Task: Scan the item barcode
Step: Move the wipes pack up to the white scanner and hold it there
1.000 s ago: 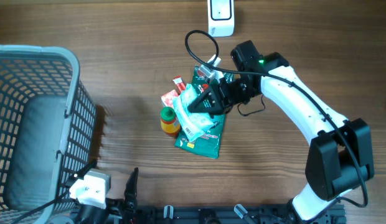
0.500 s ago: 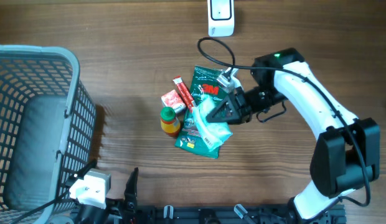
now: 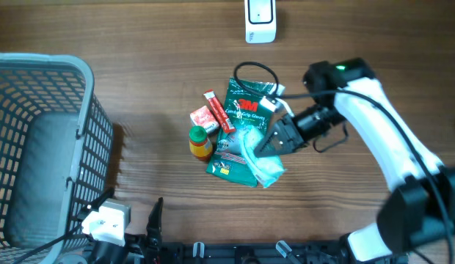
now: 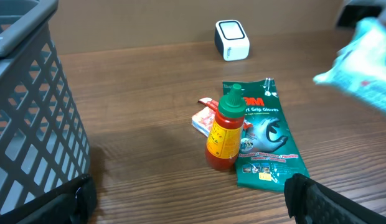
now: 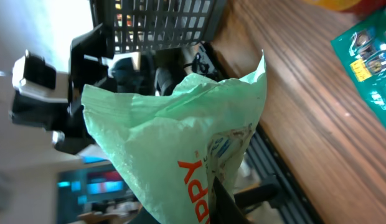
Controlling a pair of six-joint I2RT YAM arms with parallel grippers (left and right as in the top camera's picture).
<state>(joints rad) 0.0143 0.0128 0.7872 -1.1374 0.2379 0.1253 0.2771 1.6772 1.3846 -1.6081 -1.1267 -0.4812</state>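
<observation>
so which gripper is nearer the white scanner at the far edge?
Right. The right gripper, shut on the pale green packet, hangs mid-table, short of the scanner; the left gripper sits open at the near edge by the basket, much farther off.

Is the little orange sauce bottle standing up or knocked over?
Upright: the sauce bottle stands on its base, green cap on top.
</observation>
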